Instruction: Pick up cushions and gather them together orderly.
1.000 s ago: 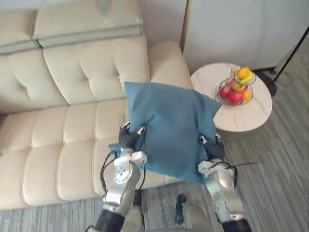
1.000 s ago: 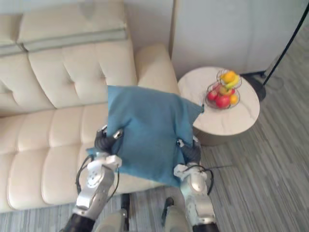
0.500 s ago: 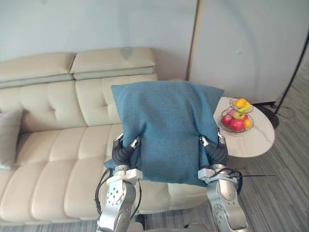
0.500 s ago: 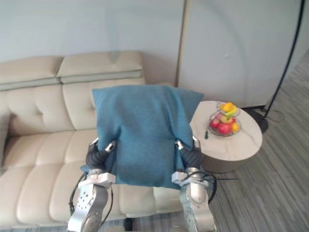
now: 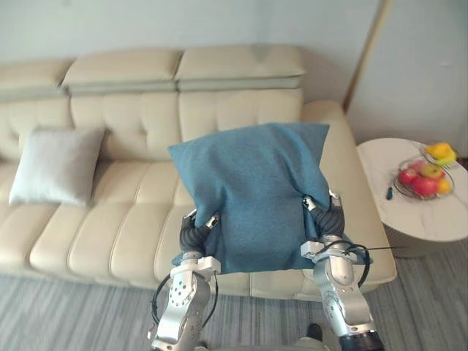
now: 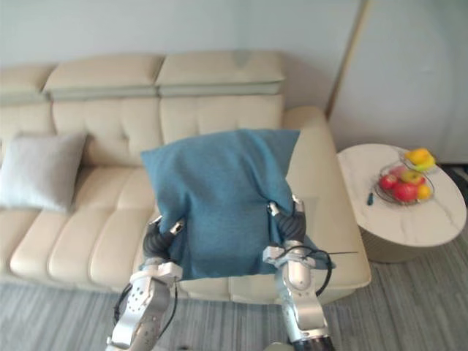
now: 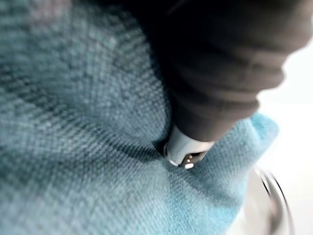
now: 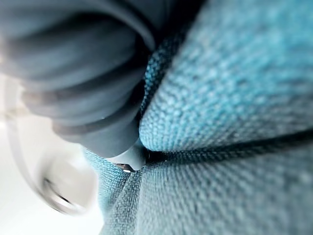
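Cushion [image 5: 252, 194] — blue, coarse-woven, squarish — upright, lower edges pinched

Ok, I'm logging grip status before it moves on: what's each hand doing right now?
Left hand: closed on the blue cushion, at its lower left edge.
Right hand: closed on the same cushion, at its lower right edge.

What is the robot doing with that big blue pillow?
The robot holds the blue cushion up in front of the cream sofa, with its left hand and right hand pinching its lower sides. A grey cushion leans near the sofa's left end, apart from it. The two cushions are not yet together.
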Tool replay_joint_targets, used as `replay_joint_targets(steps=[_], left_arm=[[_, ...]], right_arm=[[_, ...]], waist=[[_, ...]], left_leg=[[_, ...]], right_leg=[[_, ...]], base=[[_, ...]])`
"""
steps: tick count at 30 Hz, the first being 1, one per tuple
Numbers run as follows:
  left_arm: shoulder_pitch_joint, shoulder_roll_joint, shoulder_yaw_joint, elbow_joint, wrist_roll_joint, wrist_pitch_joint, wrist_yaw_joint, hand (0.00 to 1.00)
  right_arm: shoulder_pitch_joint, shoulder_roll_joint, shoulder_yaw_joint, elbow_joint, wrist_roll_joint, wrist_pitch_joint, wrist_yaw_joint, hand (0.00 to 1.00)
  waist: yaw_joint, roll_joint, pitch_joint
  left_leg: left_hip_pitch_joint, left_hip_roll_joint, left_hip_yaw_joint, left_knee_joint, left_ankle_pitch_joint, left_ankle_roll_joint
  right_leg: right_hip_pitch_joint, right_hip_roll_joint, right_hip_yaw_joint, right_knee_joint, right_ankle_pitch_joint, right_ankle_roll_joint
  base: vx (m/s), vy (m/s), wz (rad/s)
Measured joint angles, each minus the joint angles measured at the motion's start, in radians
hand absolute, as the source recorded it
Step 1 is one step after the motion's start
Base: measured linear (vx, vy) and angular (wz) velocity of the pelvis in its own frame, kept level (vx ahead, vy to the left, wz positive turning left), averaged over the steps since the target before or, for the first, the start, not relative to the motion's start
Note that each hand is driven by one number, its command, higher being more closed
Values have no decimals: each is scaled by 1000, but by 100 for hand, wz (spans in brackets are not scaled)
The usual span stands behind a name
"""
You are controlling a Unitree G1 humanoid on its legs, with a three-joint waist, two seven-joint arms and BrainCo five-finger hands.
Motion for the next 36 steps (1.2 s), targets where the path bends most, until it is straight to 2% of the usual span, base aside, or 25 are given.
replay_joint_targets(steps=[1,2,3,4,5,6,7,8,9,11,13,14,15,16,17,19,21,23,24,25,27,29,32,34,36], left_arm=[[17,1,-9,-1,1,2,-3,100],[26,4,-8,-3,1,1,-4,100],[32,20,-7,-4,2,1,-7,100],[31,23,-2,-8,2,0,-15,100],[32,25,-1,-15,2,0,-21,100],[31,29,-2,-22,3,0,-26,100],[31,29,-4,-23,3,1,-32,100],[26,30,-5,-25,3,3,-39,100],[17,31,-10,-29,4,6,-41,100],[14,32,-18,-47,17,22,-41,100],[13,27,-46,-49,20,41,-46,100],[15,25,-46,-53,20,41,-51,100],[26,25,-44,-73,20,40,-58,100],[33,22,-44,-87,20,40,-62,100],[54,11,-42,-131,20,37,-68,100],[78,-8,-40,-175,19,28,-79,100],[76,-23,-41,-188,20,12,-92,100],[76,-26,-41,-186,20,13,-93,100],[76,-26,-41,-179,21,16,-93,100],[78,-20,-41,-167,23,22,-93,100],[79,-2,-41,-144,23,26,-92,100],[79,14,-41,-127,23,36,-91,100],[79,16,-40,-120,23,40,-91,100],[78,16,-34,-120,38,37,-89,100],[62,17,-12,-121,56,34,-86,100]], right_arm=[[28,-2,-2,3,6,0,2,100],[30,-1,0,8,8,0,6,100],[30,3,2,16,11,0,19,100],[30,6,2,17,11,-2,21,100],[30,13,2,18,13,-4,22,100],[28,11,-1,18,22,-7,25,100],[21,2,-6,19,30,-9,37,100],[11,-10,-7,19,41,-15,45,100],[14,-22,-8,19,46,-17,46,100],[35,-28,-16,19,51,-15,46,100],[108,-28,-35,-14,80,-10,46,100],[134,-28,-36,-43,80,-9,46,100],[170,-26,-35,-111,80,-7,46,100],[180,-27,-35,-143,81,-7,46,100],[189,-35,-35,-205,81,-8,46,100],[189,-50,-35,-254,80,-14,46,100],[185,-49,-37,-284,81,-43,46,100],[184,-45,-38,-281,81,-50,46,100],[183,-45,-40,-268,81,-50,46,100],[181,-38,-42,-235,80,-48,47,100],[187,-7,-45,-189,80,-32,47,100],[208,25,-46,-176,78,-14,47,100],[208,29,-46,-174,76,-7,47,100],[193,29,-45,-159,66,-7,47,100],[139,22,-40,-112,40,-8,49,100]], waist=[[6,7,24],[8,8,26],[-5,21,39],[-21,8,46],[-24,-10,48],[-25,-37,50],[-18,-48,47],[-15,-42,50],[-27,-21,57],[-40,-7,57],[-58,-2,62],[-55,-6,60],[-43,-5,60],[-36,2,61],[-17,27,54],[5,31,44],[6,28,34],[9,14,26],[13,12,24],[15,17,18],[14,-15,9],[12,-62,5],[14,-64,10],[14,-59,12],[-1,-56,11]], left_leg=[[10,-4,-20,45,-32,29],[17,-6,-18,46,-38,35],[23,4,-28,46,-55,52],[26,11,-43,39,-59,58],[29,0,-46,31,-59,58],[33,-18,-45,20,-59,58],[32,-31,-35,10,-61,56],[25,-27,-31,10,-63,53],[13,-21,-40,0,-53,43],[15,-16,-53,-16,-45,33],[49,0,-84,32,-43,18],[30,6,-83,107,-55,18],[-17,31,-68,269,-73,14],[-45,48,-62,348,-76,13],[-105,100,-49,506,-71,11],[-141,142,-40,620,-64,22],[-146,130,-36,560,-133,62],[-140,79,-73,390,-154,68],[-114,31,-132,214,-111,67],[-86,12,-174,116,-29,16],[-51,-7,-140,92,-20,33],[-35,-32,-97,90,-35,57],[11,-36,-29,86,-60,80],[46,-36,10,80,-70,88],[45,-35,30,70,-70,89]], right_leg=[[-36,-10,71,124,26,-37],[-70,-5,121,182,35,-51],[-138,56,246,312,-88,-10],[-161,139,282,378,-190,0],[-171,186,276,383,-222,-6],[-179,219,244,356,-256,-38],[-180,227,187,297,-278,-72],[-146,239,174,225,-275,-76],[-136,254,172,182,-263,-91],[-132,260,155,175,-274,-99],[-35,258,94,166,-314,-96],[-11,258,86,163,-325,-95],[28,263,84,151,-342,-98],[41,270,86,148,-346,-101],[64,292,96,133,-353,-112],[95,303,108,111,-358,-121],[121,294,127,78,-355,-116],[126,273,150,56,-341,-98],[125,264,171,48,-333,-85],[124,267,207,47,-328,-73],[121,247,243,43,-307,-50],[104,217,281,59,-288,-38],[24,212,349,205,-254,-13],[-26,210,356,290,-238,-14],[-58,227,356,288,-263,-20]], base=[[6,239,23],[-4,227,12],[-14,65,12],[-4,10,28],[13,-36,26],[35,-19,-9],[66,-12,-38],[88,7,-32],[86,18,-11],[183,-28,24],[229,-81,65],[192,-103,42],[175,-101,4],[149,-77,-25],[78,-22,-32],[163,24,-38],[206,69,-27],[142,122,-35],[177,248,-60],[221,286,-63],[165,213,-41],[99,200,-41],[51,195,-63],[-7,146,-67],[-44,61,-45]])
